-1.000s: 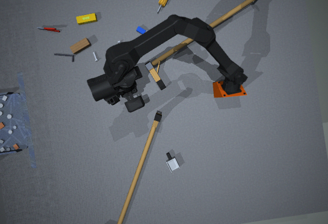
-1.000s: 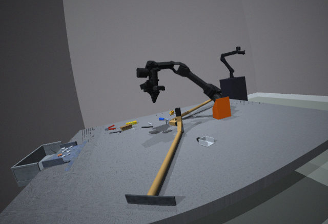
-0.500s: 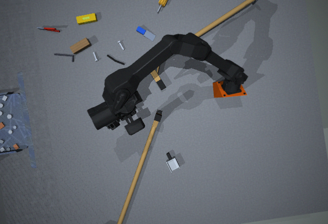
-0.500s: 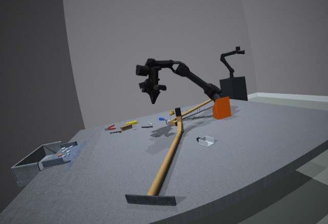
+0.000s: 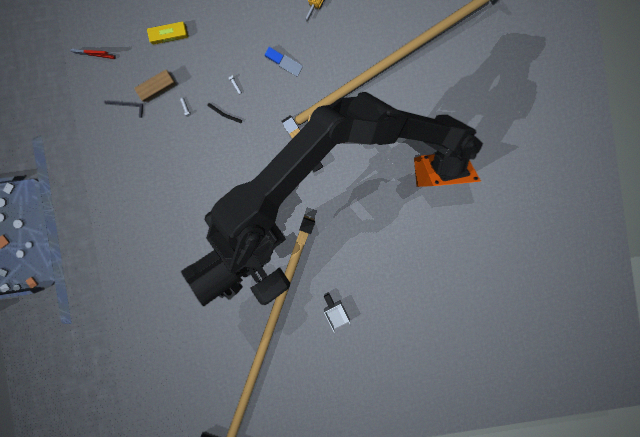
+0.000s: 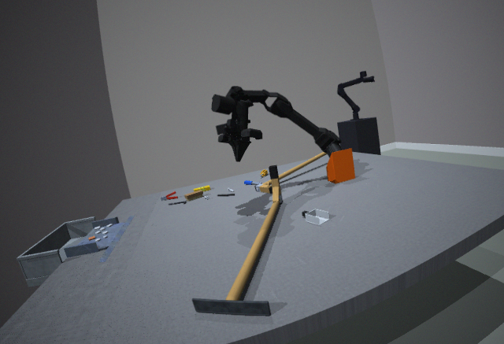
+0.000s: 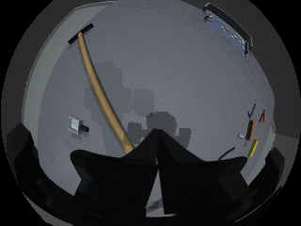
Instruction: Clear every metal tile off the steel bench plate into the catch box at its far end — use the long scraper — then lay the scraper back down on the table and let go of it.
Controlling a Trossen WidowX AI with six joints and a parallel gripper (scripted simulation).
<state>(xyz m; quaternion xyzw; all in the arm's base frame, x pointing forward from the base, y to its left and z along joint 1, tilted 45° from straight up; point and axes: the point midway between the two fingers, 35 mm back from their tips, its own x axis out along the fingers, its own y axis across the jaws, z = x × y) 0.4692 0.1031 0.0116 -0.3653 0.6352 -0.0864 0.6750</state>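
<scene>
1. Far left: steel bench plate (image 5: 51, 246) with metal tiles (image 5: 18, 224) scattered on it, none cleared yet; catch box (image 6: 40, 253) at its end, apparently without tiles.
2. Left of centre, loose clutter: red-handled pliers (image 5: 95, 53), yellow block (image 5: 166, 32) with a faint green mark too blurred to read, wooden block (image 5: 154, 85), bolts, dark bars. No other writing or brand legible anywhere.
3. Centre: gripper (image 6: 238, 153) well above the table, pointing down, fingers clenched tight on nothing.
4. Just beside it in the top view: long scraper (image 5: 268, 326) flat on the table, ungrasped, black grip end (image 5: 308, 218) near the arm, blade (image 6: 231, 306) at the table's near edge.
5. Step in hand, by judgement: approach to the scraper's handle, before any grasp. Next move calls for opening the fingers, lining them across the handle near the grip end, then descending.
6. Right: second long wooden pole (image 5: 403, 50) running under the arm, a possible confusion; small metal scoop (image 5: 336, 314); orange base (image 5: 424, 174).
</scene>
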